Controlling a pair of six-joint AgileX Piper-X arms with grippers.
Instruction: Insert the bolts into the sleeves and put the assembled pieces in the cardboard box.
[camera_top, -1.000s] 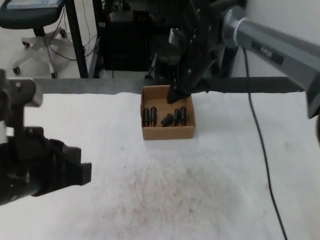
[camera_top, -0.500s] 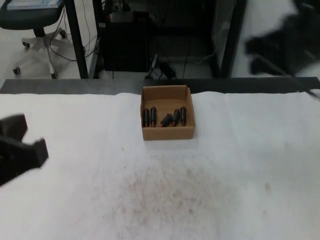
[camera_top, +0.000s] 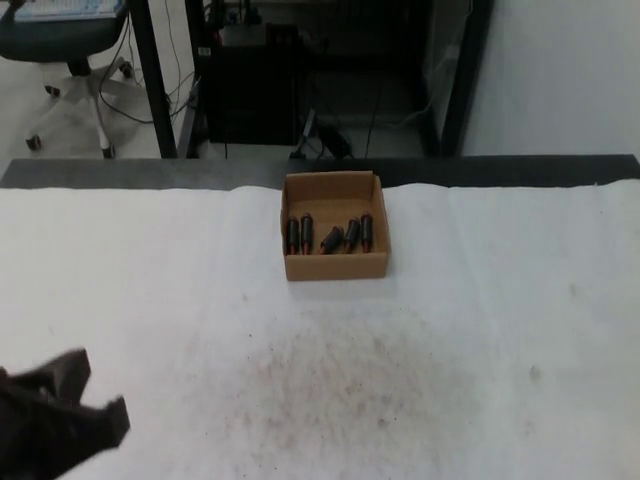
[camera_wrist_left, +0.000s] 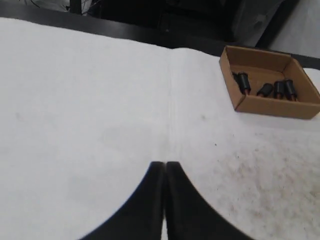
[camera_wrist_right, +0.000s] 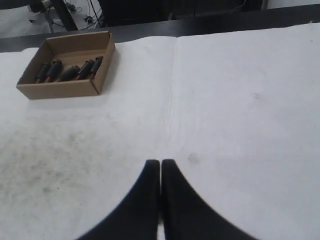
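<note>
Since the earlier frames, the right arm has been drawn away from above the cardboard box (camera_top: 336, 266), and the left arm (camera_top: 55, 418) has been lowered to the near left corner of the high view. Five assembled pieces (camera_top: 333, 240) are laid side by side in the box, which is set at the far middle of the white-covered surface (camera_top: 480, 330). The left gripper (camera_wrist_left: 164, 172) is pressed fully closed with nothing held. The right gripper (camera_wrist_right: 160, 170) is likewise closed and empty. Both are held over bare cloth, well apart from the box.
</note>
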